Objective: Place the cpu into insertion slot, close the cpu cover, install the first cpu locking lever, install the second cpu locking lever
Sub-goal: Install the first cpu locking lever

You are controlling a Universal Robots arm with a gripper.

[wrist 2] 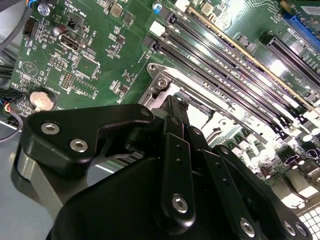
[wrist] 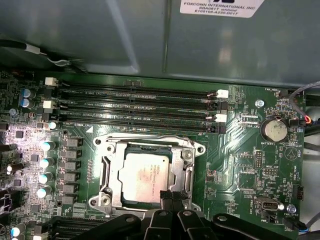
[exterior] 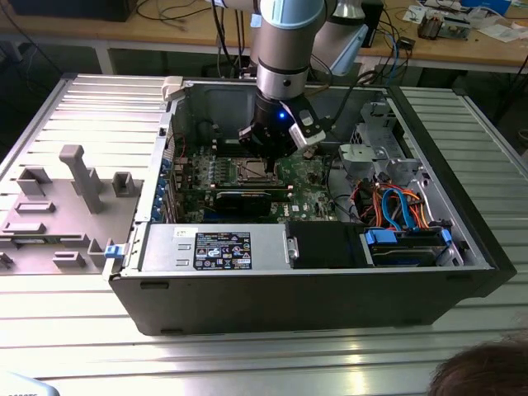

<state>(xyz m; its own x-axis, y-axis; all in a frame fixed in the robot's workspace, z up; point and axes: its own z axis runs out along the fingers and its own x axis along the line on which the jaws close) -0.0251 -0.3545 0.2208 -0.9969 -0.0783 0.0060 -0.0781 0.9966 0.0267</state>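
My claw [wrist: 173,196], fingers pinched together, poises its tips at one edge of the cpu [wrist: 144,174]. The square chip lies flat, metal top up, in the insertion slot [wrist: 106,167], its sides parallel to the memory slots [wrist: 135,106].

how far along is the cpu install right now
Done: the cpu lies in the insertion slot, and the cpu cover looks folded down around it. In hand: the gripper is low at the socket's edge, right beside the chip. Left: the two locking levers; I cannot make them out well enough to say whether either is latched.
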